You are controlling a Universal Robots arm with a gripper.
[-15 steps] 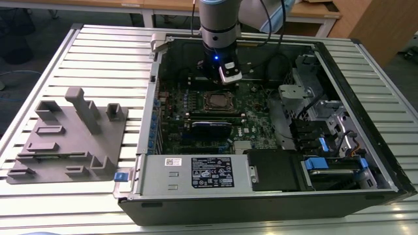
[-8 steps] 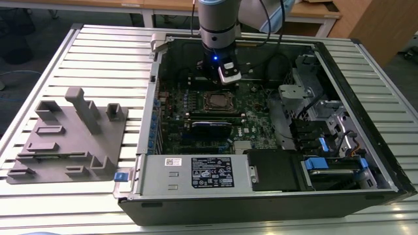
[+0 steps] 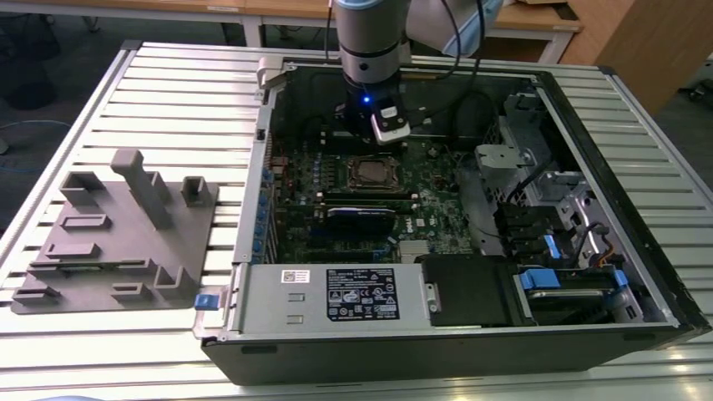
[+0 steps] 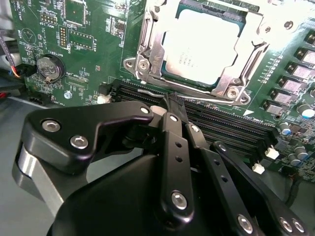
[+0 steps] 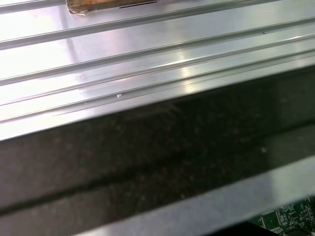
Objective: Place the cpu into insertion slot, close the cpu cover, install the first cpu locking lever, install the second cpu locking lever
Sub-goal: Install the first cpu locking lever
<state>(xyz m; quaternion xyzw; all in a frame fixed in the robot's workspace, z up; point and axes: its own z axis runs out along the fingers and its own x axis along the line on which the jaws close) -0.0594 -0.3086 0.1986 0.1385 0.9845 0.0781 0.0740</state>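
The cpu (image 4: 202, 44) lies flat in the insertion slot (image 3: 373, 174) on the green board, its silver-grey top bright. The cpu cover (image 4: 147, 54), a silvery frame, is down around the chip. A thin wire locking lever (image 4: 211, 100) runs along the socket's edge beside the long black card slots. My gripper (image 4: 173, 98) has its black fingers (image 4: 170, 132) shut together, tips right at this lever; I cannot tell whether they clamp it or just touch it. In the exterior view the gripper (image 3: 388, 138) hangs inside the open case, just behind the socket.
The computer case (image 3: 624, 251) lies open on a slatted aluminium table (image 5: 147, 59). A grey fixture plate (image 3: 123, 234) sits at the exterior view's left. A power supply (image 3: 346, 292) and drive bays (image 3: 557, 276) line the near side. A coin battery (image 4: 49, 66) sits on the board.
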